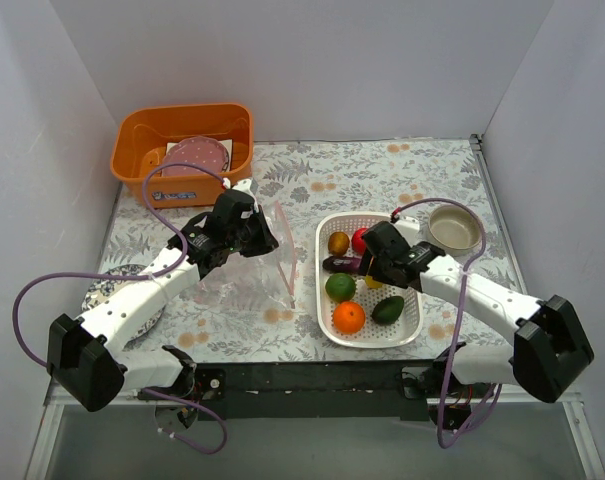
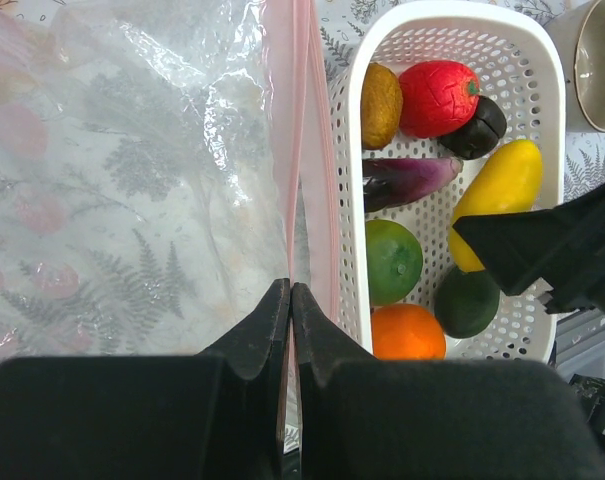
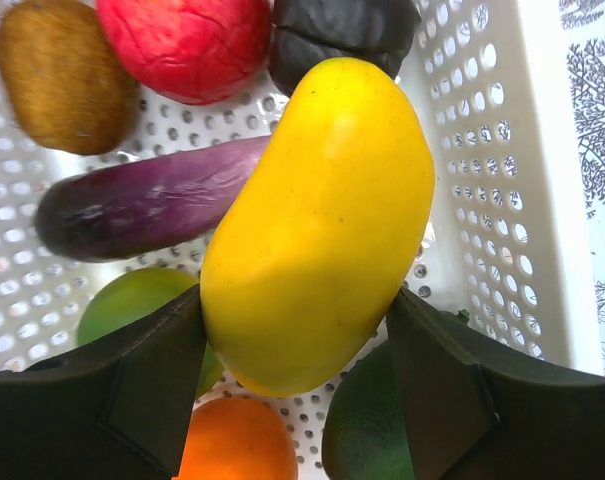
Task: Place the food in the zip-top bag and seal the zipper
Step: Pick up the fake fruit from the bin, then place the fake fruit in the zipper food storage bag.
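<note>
The right gripper [image 3: 294, 300] has its 2 fingers [image 3: 152, 385] spread as wide as the yellow mango [image 3: 317, 215] and pressed against its 2 flanks. The mango is clamped between them inside the white basket [image 3: 502, 200], toward the basket's right wall. Whether it is lifted off the basket floor cannot be told.

The other 7 pieces of food lie in the basket around it:
- The purple eggplant [image 3: 142, 205] touches the mango's left side.
- The red apple [image 3: 187, 40] and a dark brown piece [image 3: 347, 25] lie at the basket's far end.
- A brown kiwi-like piece [image 3: 57, 75] lies in the far left corner.
- A green lime [image 2: 392, 260], the orange [image 2: 407, 332] and a dark green piece [image 2: 467, 300] fill the near end.

The left gripper [image 2: 290, 292] is just left of the basket, its jaws fully together and pinching the zipper [image 2: 307, 150]. This pink strip runs alongside the basket's left wall. Whether 1 lip or both are caught cannot be told. The zip-top bag [image 2: 132, 170] spreads out crinkled to the left of the basket. A metal bowl [image 1: 454, 227] stands just beyond the basket's far right corner.
</note>
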`<state>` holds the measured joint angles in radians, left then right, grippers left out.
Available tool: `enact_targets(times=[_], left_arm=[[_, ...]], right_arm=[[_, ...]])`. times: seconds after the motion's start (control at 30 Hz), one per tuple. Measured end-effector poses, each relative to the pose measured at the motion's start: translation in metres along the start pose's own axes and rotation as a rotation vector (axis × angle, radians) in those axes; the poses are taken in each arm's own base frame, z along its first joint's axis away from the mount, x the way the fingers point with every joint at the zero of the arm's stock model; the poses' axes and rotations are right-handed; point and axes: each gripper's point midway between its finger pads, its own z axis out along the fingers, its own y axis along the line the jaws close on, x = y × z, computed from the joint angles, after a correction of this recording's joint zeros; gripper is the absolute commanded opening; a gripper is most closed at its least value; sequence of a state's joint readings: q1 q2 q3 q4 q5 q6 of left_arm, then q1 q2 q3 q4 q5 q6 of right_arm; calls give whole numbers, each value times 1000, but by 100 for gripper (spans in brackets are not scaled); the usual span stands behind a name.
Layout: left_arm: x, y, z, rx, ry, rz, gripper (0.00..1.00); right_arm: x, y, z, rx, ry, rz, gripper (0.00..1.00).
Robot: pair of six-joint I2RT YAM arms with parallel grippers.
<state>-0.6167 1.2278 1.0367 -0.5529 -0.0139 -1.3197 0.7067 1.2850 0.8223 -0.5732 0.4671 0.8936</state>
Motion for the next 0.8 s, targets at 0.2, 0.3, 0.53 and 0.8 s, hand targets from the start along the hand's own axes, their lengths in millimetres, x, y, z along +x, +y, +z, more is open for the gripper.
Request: enact_targets(times=[0.2, 0.3, 0.53, 0.8], left_arm=[[1, 1, 1, -2, 3, 0, 0], [3, 2, 2, -4, 5, 0, 0], [3, 2, 2, -4, 3, -1, 0], [3, 2, 3, -5, 5, -1, 0]], right_arm=[[-15, 5, -22, -99, -75, 39, 33], [-20, 6, -30, -146, -109, 45, 33], [-32, 12, -43, -209, -162, 37, 33], [-32, 14, -45, -231, -165, -17, 33]])
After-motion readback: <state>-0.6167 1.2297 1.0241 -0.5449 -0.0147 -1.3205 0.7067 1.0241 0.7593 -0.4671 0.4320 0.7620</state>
